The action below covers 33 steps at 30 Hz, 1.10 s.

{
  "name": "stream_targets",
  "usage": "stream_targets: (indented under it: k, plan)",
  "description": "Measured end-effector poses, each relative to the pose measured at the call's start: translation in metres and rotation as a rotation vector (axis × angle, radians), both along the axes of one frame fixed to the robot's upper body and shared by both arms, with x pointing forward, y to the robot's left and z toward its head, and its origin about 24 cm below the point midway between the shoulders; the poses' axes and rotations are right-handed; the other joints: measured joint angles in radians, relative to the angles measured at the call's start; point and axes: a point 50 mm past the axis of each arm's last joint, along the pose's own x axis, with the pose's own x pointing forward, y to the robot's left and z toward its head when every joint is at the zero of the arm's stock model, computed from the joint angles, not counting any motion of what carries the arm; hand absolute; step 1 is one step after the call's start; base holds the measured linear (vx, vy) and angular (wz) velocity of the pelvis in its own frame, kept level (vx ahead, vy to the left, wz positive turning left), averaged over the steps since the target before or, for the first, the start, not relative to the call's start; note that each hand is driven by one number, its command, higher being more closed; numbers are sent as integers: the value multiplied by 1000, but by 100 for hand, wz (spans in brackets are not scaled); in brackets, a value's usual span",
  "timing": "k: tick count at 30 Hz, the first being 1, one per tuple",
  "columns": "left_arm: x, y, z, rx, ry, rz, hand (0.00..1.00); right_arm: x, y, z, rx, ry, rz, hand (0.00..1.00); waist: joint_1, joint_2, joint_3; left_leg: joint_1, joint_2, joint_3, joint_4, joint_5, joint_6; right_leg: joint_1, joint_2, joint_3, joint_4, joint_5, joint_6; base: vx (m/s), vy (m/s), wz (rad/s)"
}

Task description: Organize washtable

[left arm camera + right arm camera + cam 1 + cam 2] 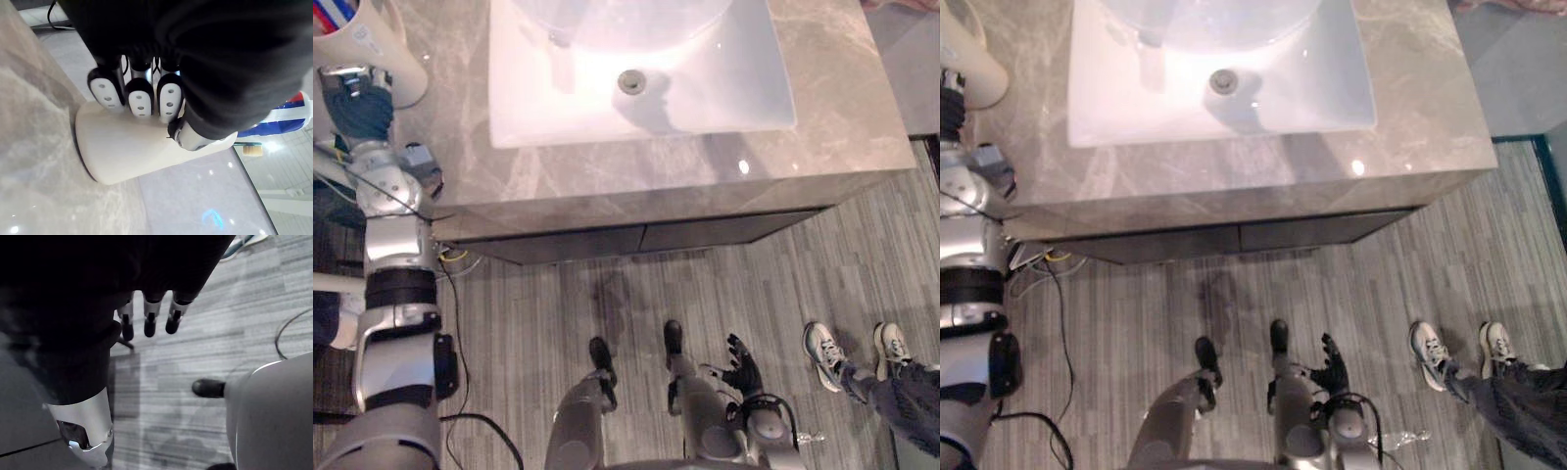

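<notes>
A cream cup (374,47) stands at the far left corner of the grey marble washtable (842,117). A blue, red and white tube (286,116) pokes out of its mouth. My left hand (357,108) is at the cup; in the left wrist view its fingers (139,95) lie curled on the cup's side (122,147) and the thumb (191,137) presses near the rim. My right hand (741,367) hangs low beside my leg, over the floor, with its fingers (149,319) straight and nothing in them.
A white basin (744,88) with a round drain (631,81) takes up the middle of the washtable. Dark drawer fronts (646,237) run under the counter edge. A person's shoes (822,352) stand on the striped floor at the lower right.
</notes>
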Motion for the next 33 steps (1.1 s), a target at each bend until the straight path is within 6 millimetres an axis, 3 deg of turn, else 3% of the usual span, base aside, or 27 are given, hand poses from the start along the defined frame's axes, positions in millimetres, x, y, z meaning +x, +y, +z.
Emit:
stream_targets:
  k: [5, 20, 33]
  plan:
    - [0, 0, 0, -1, 0, 1, 100, -9, -1, -4, 0, 26, -8, 0, 1, 0, 0, -6, 3, 0, 6, -2, -1, -3, 1, -1, 0, 0, 0, 0, 0, 0]
    - [0, 0, 0, -2, 0, 2, 100, -10, -1, -4, -1, 28, -8, 0, 2, 0, 0, -25, 17, -26, 15, -11, -2, -3, 11, -9, 1, 20, 28, -5, 1, 3]
    - [-1, 3, -2, -16, 13, 11, 100, -12, -2, -5, -9, 32, -21, 0, 12, 0, -1, 13, 12, -50, -74, 43, -16, 7, 18, -26, 1, 28, 19, 17, -8, 6]
